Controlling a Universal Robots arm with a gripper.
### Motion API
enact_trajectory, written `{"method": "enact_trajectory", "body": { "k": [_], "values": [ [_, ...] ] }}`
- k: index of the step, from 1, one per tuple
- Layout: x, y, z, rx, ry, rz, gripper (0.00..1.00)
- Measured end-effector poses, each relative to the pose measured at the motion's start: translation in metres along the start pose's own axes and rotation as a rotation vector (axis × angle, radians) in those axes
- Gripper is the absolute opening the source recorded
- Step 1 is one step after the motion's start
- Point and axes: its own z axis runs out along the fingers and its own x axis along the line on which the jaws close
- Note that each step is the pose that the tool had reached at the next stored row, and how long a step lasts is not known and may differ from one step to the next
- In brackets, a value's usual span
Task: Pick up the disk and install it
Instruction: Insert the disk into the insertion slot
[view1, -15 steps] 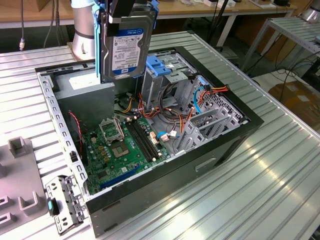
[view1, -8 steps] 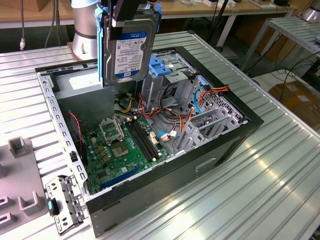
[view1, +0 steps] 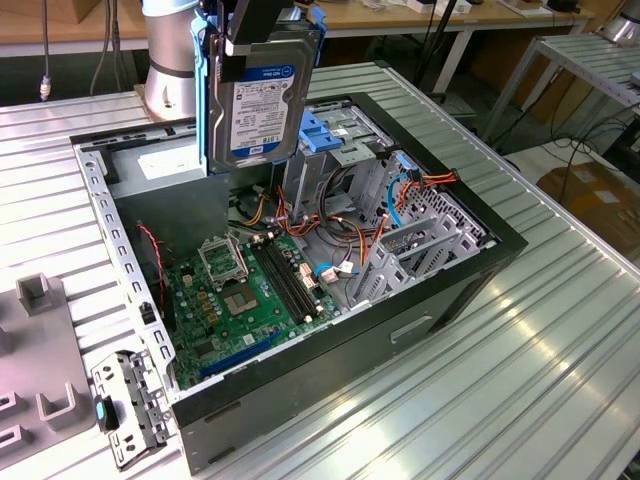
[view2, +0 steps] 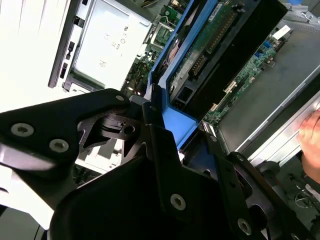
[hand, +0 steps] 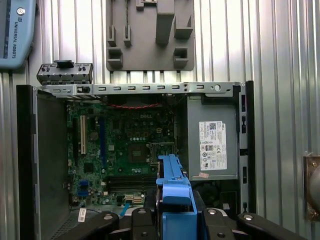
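In the exterior view the disk (view1: 262, 95) hangs on edge above the back of the open computer case (view1: 420, 310), its white-and-blue label facing the camera and blue rails along its sides. My gripper (view1: 256, 38) is shut on its upper end. The metal drive cage with a blue latch (view1: 327, 135) stands just to the exterior view's right of the disk, lower down. In the second wrist view the black fingers (view2: 150, 125) clamp the blue rail (view2: 175, 120), with the disk's green circuit side (view2: 210, 45) beyond. In the first wrist view the blue rail (hand: 173, 192) sits above the motherboard (hand: 125, 150).
The grey power supply box (hand: 212, 145) with a white sticker lies in the case beside the motherboard. Orange and blue cables (view1: 400, 190) cross near the cage. A grey fixture plate (view1: 40, 350) and a loose bracket (view1: 125, 405) lie on the exterior view's left. A hand (view2: 312, 145) shows beside the case.
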Motion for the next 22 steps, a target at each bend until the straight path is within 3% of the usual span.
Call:
{"method": "enact_trajectory", "body": {
  "k": [7,22],
  "values": [
    [0.0014,-0.0001,0.0000,0.0000,0.0000,0.000,0.37],
    [0.0379,-0.0016,-0.0006,0.0000,0.0003,0.000,0.37]
  ]
}}
